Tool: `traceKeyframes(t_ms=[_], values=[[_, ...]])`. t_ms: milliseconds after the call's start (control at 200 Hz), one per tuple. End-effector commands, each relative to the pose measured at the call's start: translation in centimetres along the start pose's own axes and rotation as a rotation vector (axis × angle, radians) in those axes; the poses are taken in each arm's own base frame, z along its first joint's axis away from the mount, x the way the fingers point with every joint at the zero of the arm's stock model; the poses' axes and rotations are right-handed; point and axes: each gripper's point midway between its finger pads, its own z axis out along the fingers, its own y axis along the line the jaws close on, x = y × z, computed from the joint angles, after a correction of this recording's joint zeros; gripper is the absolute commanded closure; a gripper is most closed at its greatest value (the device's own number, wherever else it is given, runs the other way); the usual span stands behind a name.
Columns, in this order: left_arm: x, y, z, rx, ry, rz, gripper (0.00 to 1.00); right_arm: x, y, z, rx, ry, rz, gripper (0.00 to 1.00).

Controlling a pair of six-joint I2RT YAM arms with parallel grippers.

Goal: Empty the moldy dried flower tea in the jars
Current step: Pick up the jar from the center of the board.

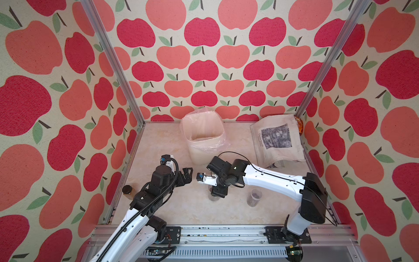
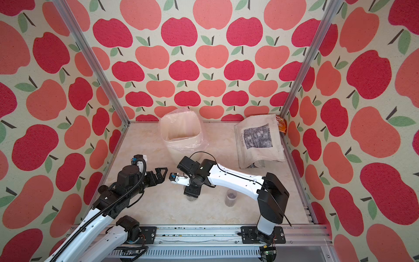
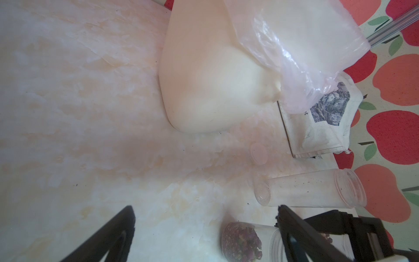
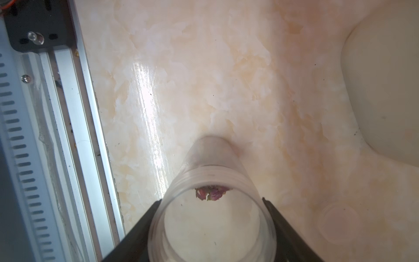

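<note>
A clear jar [image 4: 210,163] without a lid stands upright on the table, with pinkish-brown dried flower tea [image 4: 212,192] at its bottom. My right gripper [image 4: 211,200] points down over the jar, and both black fingers press its walls just below the rim. In both top views the right gripper [image 1: 214,195] hides most of that jar [image 1: 213,199]. My left gripper [image 1: 187,174] hangs open and empty to the left. In the left wrist view the tea [image 3: 243,240] shows beside the open left gripper [image 3: 205,208]. A second open jar [image 1: 255,197] stands further right with a little dark matter inside.
The cream bin [image 1: 205,156] with its plastic liner stands behind the jars. A loose round lid [image 4: 337,224] lies on the table near it. A printed cloth bag [image 1: 276,140] leans at the back right. A brown jar with a black lid [image 1: 127,191] stands by the left wall.
</note>
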Motion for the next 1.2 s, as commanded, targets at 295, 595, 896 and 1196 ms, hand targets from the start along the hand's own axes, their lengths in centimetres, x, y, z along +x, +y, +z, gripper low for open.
traceKeyframes(t_ms=[295, 595, 896, 1196], values=[[-3.4, -4.9, -1.9, 0.238, -0.16, 0.108, 0.02, -2.6, -4.2, -12.8, 0.045, -0.316, 0.323, 0.81], [-2.8, -10.6, -3.2, 0.423, -0.239, 0.413, 0.04, -1.4, -6.7, -16.3, -0.07, -0.435, 0.599, 0.87], [-0.5, -14.3, -2.6, 0.471, -0.208, 0.753, 0.01, -2.0, -5.9, -17.8, -0.171, -0.486, 0.66, 0.9], [1.3, -15.7, -1.2, 0.485, -0.115, 0.923, 0.01, -2.9, -4.9, -19.0, -0.234, -0.535, 0.653, 0.9]])
